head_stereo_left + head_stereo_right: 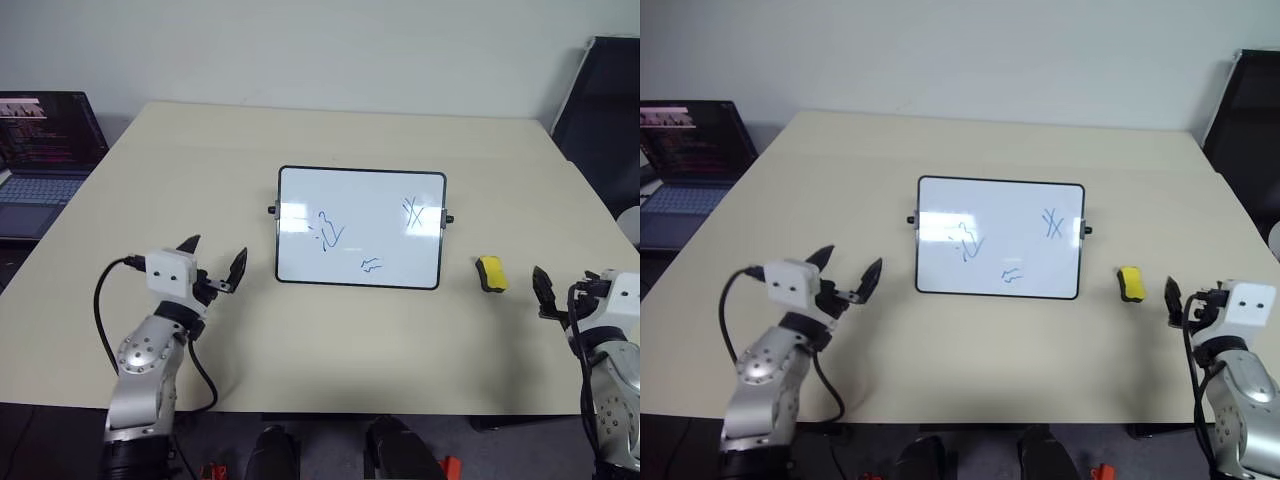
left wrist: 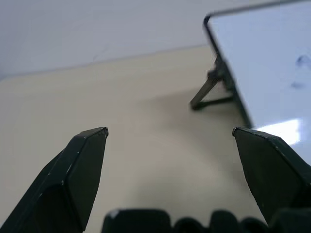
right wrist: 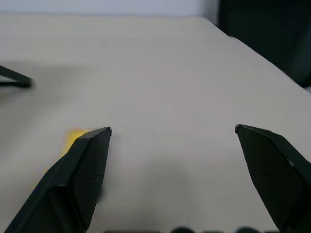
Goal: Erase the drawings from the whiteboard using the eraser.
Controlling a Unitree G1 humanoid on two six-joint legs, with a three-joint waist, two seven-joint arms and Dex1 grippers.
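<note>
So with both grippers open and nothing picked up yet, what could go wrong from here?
The eraser is small and lies flat on the table, so the open right gripper could nudge it away instead of pinching it. The whiteboard leans on a thin stand, so wiping may push it back or tip it. The drawings are spread across the board; one pass could miss some.
</note>
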